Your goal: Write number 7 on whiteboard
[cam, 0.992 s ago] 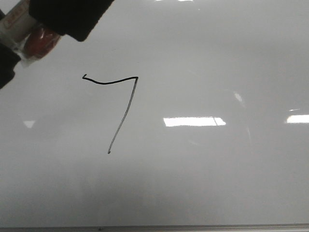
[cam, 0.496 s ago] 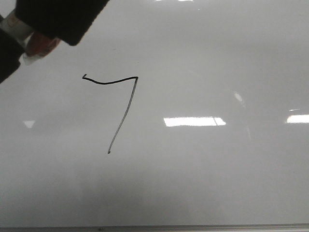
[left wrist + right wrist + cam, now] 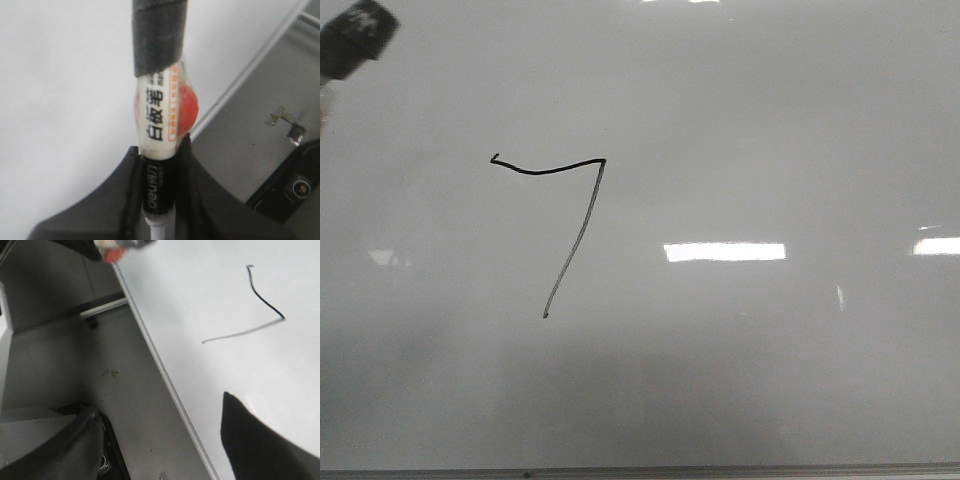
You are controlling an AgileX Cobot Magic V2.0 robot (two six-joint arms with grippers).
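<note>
Front, 7: drawn on the board, up and left of the bright reflection; downstroke fainter than the top stroke.
Front, risk: ink likely wet; a low pass of the marker near the 7 could smear it.
Front, hidden: only the marker's dark end shows, at the corner well above-left of the 7; tip unseen.
Left wrist, left claw: closed tight around the marker.
Left wrist, risk: a loosened grip drops the marker onto the board.
Left wrist, hidden: tip out of frame; red blob behind the marker unidentifiable.
Right wrist, right claw: fingers spread wide, holding nothing, beside the board edge below the 7.
Right wrist, hidden: finger bases cropped.
</note>
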